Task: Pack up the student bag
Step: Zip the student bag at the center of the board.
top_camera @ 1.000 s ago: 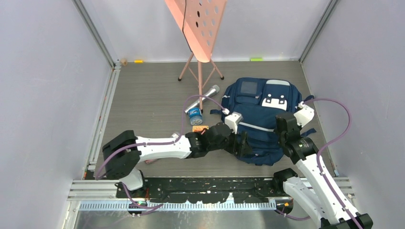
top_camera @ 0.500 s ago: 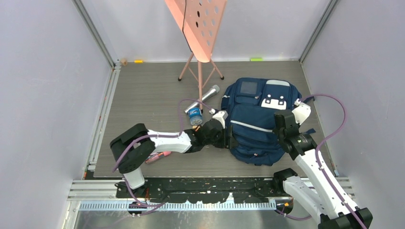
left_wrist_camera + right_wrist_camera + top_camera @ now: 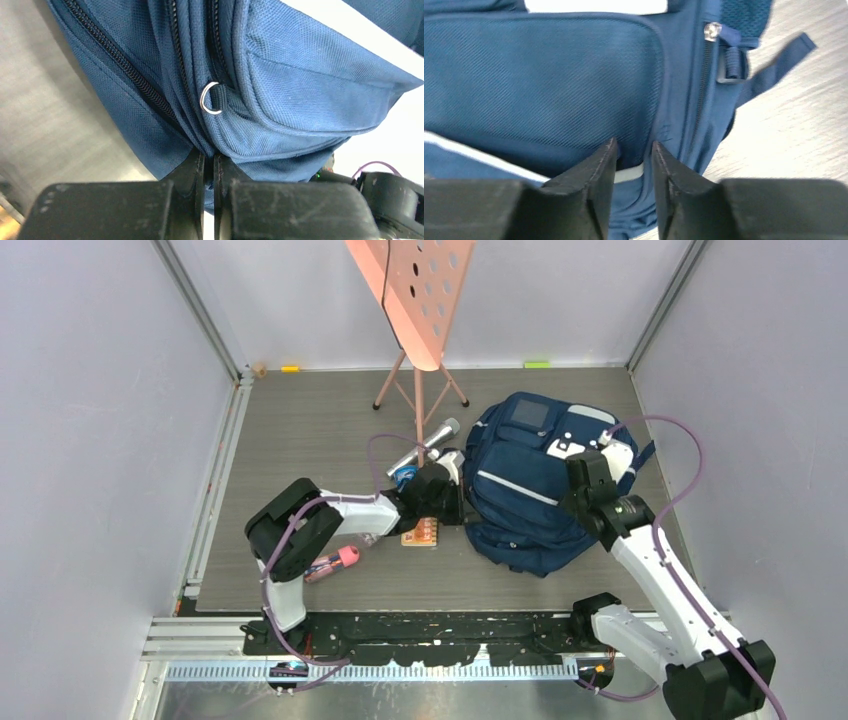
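Note:
The student bag (image 3: 530, 495), navy with grey stripes, lies front-up on the right half of the floor. My left gripper (image 3: 462, 502) is at its left edge. In the left wrist view that gripper (image 3: 209, 157) is shut on a fold of the bag's fabric (image 3: 300, 90), just below a metal D-ring (image 3: 212, 98) and beside two zipper lines. My right gripper (image 3: 583, 478) rests over the bag's upper right side. In the right wrist view this gripper (image 3: 634, 150) is open, its fingers astride a seam and a grey stripe of the bag (image 3: 539, 80), gripping nothing.
A pink music stand (image 3: 415, 290) stands behind the bag, its legs near a silver microphone (image 3: 432, 440). A blue-lidded jar (image 3: 405, 475), a small orange notebook (image 3: 420, 532) and a pink object (image 3: 335, 560) lie left of the bag. Grey walls close in both sides.
My left gripper closed on the bag's left edge and drew back leftward. My right gripper opened. The bag shifted up and left, turning slightly.

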Controlling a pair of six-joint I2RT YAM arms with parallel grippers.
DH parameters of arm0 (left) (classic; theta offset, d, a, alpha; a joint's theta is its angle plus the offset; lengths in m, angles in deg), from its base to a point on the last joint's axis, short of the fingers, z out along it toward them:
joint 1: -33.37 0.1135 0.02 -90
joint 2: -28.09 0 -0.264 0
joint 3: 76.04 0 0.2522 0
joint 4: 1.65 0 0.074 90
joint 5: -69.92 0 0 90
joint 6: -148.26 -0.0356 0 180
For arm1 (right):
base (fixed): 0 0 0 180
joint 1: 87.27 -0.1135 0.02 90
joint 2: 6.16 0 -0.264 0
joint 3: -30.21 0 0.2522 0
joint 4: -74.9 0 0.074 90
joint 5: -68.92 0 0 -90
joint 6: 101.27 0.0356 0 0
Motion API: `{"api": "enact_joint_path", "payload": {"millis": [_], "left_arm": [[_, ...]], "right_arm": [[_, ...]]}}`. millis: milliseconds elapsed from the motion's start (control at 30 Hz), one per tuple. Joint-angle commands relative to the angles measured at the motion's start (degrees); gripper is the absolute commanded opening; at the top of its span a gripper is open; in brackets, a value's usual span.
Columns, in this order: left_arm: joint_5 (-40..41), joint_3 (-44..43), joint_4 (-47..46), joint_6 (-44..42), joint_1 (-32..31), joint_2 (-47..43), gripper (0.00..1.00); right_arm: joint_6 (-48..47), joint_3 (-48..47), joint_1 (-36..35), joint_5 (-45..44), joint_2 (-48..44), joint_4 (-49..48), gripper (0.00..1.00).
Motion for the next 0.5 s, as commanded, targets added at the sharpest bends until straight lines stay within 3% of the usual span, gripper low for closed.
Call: {"api": "enact_joint_path", "payload": {"millis": [0,33,167,300,467], "left_arm": [[1.6,-7.6,-4.9,-3.9,3.9,2.7,0.0],[1.5,-8.4,-4.8,-3.9,4.4,3.3,0.0],[0.7,-11.8,-4.0,-4.3,5.6,5.3,0.0],[0.7,-12.6,-4.3,-4.2,5.9,5.8,0.0],[-1.3,-10.1,-9.0,-1.1,6.4,4.2,0.0]], "right_arm": [[-2.5,-7.9,-0.3,9.4,3.6,1.2,0.46],[-2.5,-9.5,-0.3,11.4,4.6,3.0,0.56],[-0.2,-12.0,-1.3,16.5,4.6,6.7,0.69],[5.8,-11.5,-6.9,18.8,4.0,7.7,0.71],[14.6,-8.0,-18.0,10.2,3.8,5.2,0.66]]}}
